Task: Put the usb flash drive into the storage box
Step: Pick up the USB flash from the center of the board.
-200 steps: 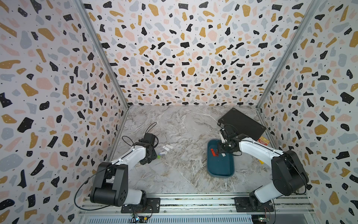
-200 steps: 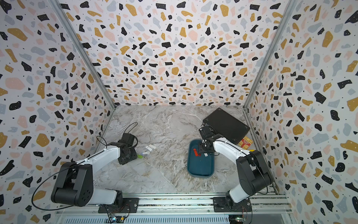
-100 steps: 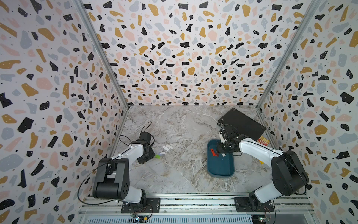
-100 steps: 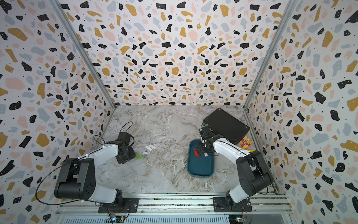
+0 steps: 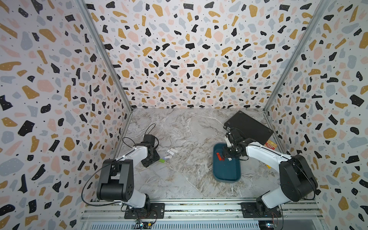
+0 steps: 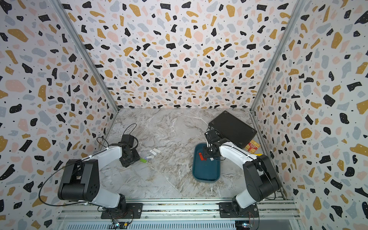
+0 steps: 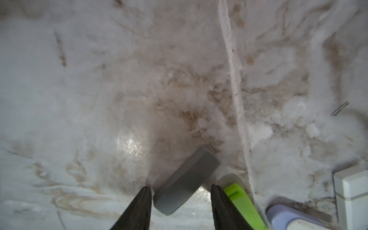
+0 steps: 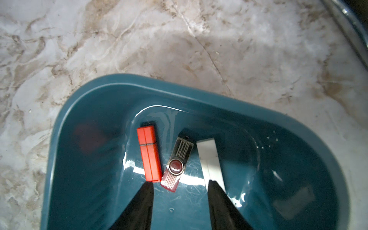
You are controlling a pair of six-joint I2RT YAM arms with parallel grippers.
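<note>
Between the spread jaws of the left gripper, the grey drive sat skewed, so closing risked spinning it away.

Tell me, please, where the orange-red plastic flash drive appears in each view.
In a top view: the orange-red rectangular plastic flash drive, right of centre, inside the dark teal plastic storage box.
In a top view: the drive likewise.
Left wrist: absent.
Right wrist: the drive near centre.
Shared landmark: the box.
</note>
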